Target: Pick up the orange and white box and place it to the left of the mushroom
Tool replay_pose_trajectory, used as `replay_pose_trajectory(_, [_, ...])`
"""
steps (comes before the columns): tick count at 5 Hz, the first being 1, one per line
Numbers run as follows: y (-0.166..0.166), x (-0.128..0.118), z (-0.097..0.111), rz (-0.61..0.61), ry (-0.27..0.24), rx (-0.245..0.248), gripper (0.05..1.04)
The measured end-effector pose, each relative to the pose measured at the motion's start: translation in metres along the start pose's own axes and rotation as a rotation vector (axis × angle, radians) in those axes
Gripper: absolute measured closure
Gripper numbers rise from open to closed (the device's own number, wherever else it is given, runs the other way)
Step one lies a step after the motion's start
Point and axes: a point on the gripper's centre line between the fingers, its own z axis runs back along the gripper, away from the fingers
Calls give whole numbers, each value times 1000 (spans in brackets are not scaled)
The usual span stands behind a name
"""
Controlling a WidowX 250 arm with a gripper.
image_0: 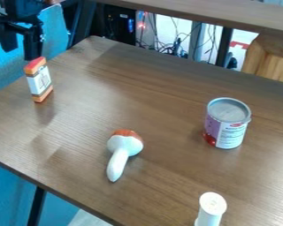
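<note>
Black fingers (32,47) hang open; the box (39,81) nearby stands upright, its flat end steadying it on the worktop (162,97).

We see a desk (150,84) with a smooth wood-grain top, satin, with soft sheen patches. Can (228,126): metal lid and rim, dull grey shine; its wrapped label looks smooth, paper or thin film, we can't tell. Mushroom-shaped piece (124,150): smooth, mostly matt, material unclear to us. White cylinder (211,209): smooth, plastic-looking, low gloss. Small upright box (39,80): flat, smooth faces, card-like, fairly matt. Claw (20,44): black, matt, plastic-looking. We mark the block at the far corner (273,58) as pale wood, visible grain. Blue panels (52,28): smooth-looking, material unclear.
</note>
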Motion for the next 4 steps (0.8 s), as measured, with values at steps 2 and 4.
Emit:
replay_pose_trajectory(2, [2, 8, -16, 78, 30, -10, 82])
replay_pose_trajectory(4, [8, 19, -32, 123, 88, 24, 82])
